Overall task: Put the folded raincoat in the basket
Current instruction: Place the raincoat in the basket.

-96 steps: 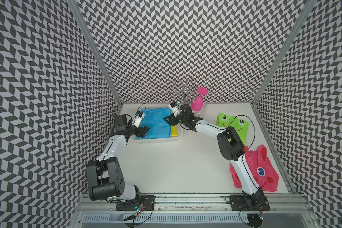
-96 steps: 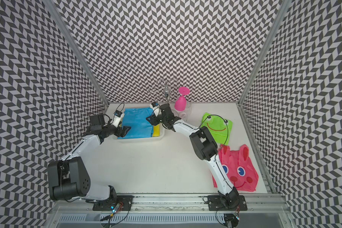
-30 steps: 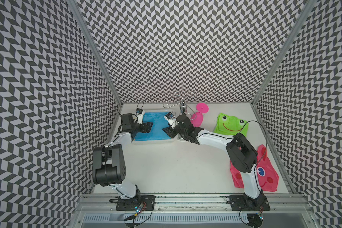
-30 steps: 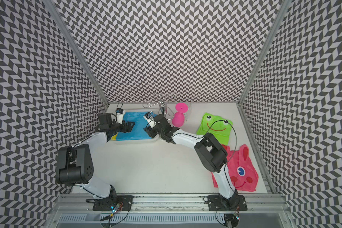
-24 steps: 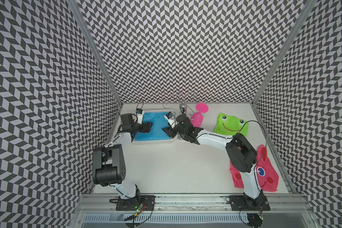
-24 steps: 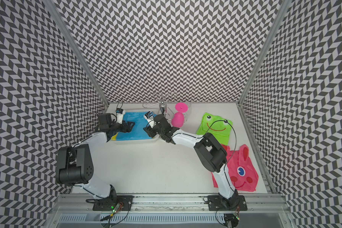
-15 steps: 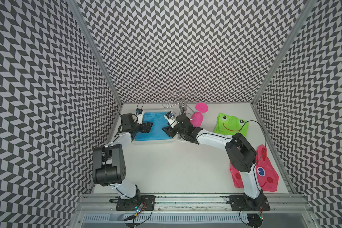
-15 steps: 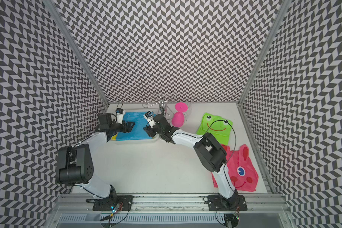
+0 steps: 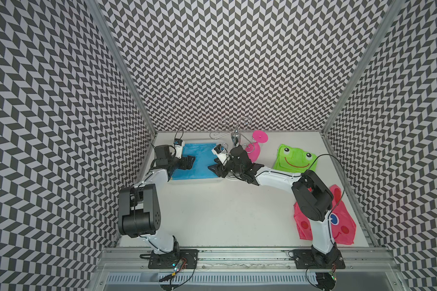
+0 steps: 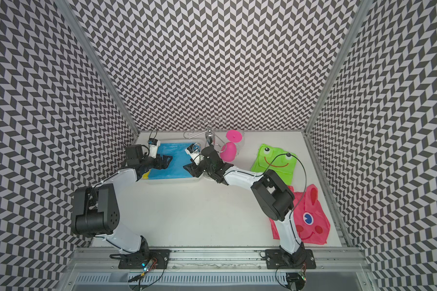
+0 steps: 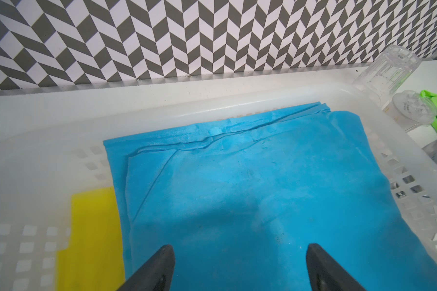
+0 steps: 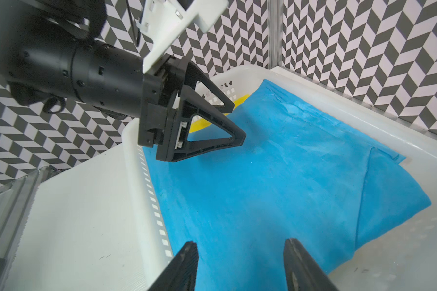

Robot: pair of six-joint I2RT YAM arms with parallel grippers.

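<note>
Left gripper [image 11: 237,254] and right gripper [image 12: 240,249] both gape empty over the raincoat [image 11: 263,189] in the basket [image 12: 133,163], a light, limp, likely slippery sheet best pinched at a folded edge.

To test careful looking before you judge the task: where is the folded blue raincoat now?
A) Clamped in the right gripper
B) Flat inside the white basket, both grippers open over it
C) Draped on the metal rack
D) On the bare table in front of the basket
B: the blue raincoat lies flat in the white basket, with the left gripper and right gripper open over it.
</note>
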